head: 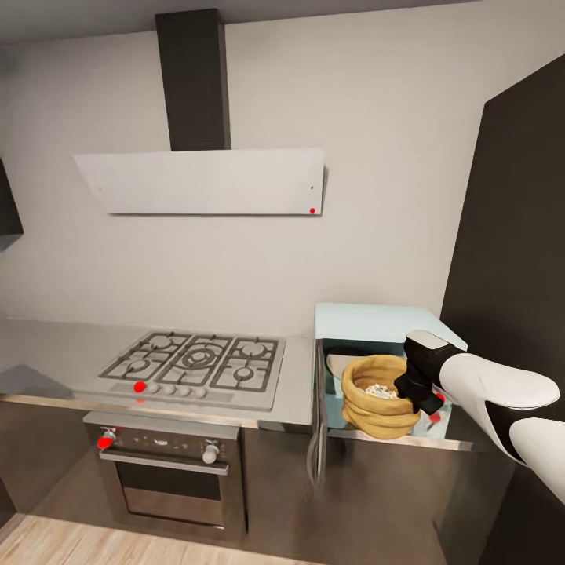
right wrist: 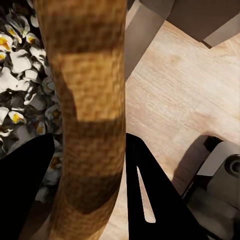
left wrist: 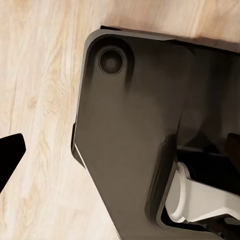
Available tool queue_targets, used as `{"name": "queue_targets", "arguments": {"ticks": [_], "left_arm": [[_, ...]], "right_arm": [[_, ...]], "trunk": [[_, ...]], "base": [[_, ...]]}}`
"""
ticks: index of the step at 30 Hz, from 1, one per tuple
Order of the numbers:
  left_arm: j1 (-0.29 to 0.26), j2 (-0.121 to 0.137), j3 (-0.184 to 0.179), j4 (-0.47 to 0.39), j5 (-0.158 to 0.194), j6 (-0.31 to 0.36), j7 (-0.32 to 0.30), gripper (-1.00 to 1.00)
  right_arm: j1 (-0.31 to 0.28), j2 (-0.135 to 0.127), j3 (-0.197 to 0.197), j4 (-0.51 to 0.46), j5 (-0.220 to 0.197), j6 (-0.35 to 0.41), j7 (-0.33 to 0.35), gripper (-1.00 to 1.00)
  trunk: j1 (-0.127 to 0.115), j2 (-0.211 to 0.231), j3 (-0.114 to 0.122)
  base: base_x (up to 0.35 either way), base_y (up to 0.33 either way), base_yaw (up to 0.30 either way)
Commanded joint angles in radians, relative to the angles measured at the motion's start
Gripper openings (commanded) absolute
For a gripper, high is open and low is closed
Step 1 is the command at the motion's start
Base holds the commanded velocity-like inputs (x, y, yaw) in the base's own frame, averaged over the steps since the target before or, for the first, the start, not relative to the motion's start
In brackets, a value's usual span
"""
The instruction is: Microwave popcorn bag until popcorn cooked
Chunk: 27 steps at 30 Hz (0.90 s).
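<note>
The pale mint-blue microwave [head: 375, 322] stands on the grey countertop [head: 47, 345], with its door [head: 318, 428] swung open to the left. The mustard-tan popcorn bag [head: 375, 402] sits upright in the microwave's mouth. Whether it rests on the floor of the cavity I cannot tell. White and yellow puffed popcorn [head: 381, 390] fills it. My right gripper [head: 417, 390] is shut on the bag's right rim. In the right wrist view the thick rolled rim [right wrist: 90, 100] runs between two black fingers [right wrist: 155, 200], with popcorn [right wrist: 20, 65] beside it. My left gripper [left wrist: 120, 155] hangs open over the robot's dark base [left wrist: 130, 110].
A gas hob [head: 196, 361] is set in the countertop left of the microwave, above a steel built-in oven [head: 169, 471]. A white hood [head: 204, 182] hangs over the hob. A tall dark cabinet [head: 518, 235] stands close on the right. The floor is wood [left wrist: 40, 75].
</note>
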Motion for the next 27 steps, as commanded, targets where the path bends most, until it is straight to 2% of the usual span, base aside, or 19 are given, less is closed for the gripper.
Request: {"name": "queue_targets", "arguments": {"ticks": [1, 7, 16, 22, 27], "left_arm": [[0.001, -0.001, 0.005, -0.002, 0.001, -0.001, 0.000, 1.00], [0.001, -0.001, 0.005, -0.002, 0.001, -0.001, 0.000, 1.00], [0.001, 0.000, 0.007, -0.002, 0.001, -0.001, 0.000, 1.00], [0.001, -0.001, 0.006, -0.002, 0.001, -0.001, 0.000, 1.00], [0.001, -0.001, 0.007, -0.002, 0.001, -0.001, 0.000, 1.00]], "right_arm": [[-0.001, -0.001, 0.003, 0.002, -0.001, 0.008, -0.002, -1.00], [-0.001, -0.001, 0.003, 0.002, -0.001, 0.008, -0.002, -1.00], [-0.001, -0.001, 0.003, 0.002, -0.001, 0.027, -0.002, -1.00], [-0.001, -0.001, 0.003, 0.002, -0.001, 0.029, -0.002, -1.00], [-0.001, -0.001, 0.003, 0.002, -0.001, 0.029, -0.002, -1.00]], "trunk": [[0.000, -0.001, 0.000], [0.000, -0.001, 0.000], [0.000, -0.001, 0.002], [0.000, -0.001, 0.002], [0.000, -0.001, 0.002]], "base": [[0.000, 0.000, 0.000], [0.181, 0.036, 0.000], [0.015, 0.013, -0.074], [0.000, 0.244, -0.017], [0.015, 0.067, 0.000]]}}
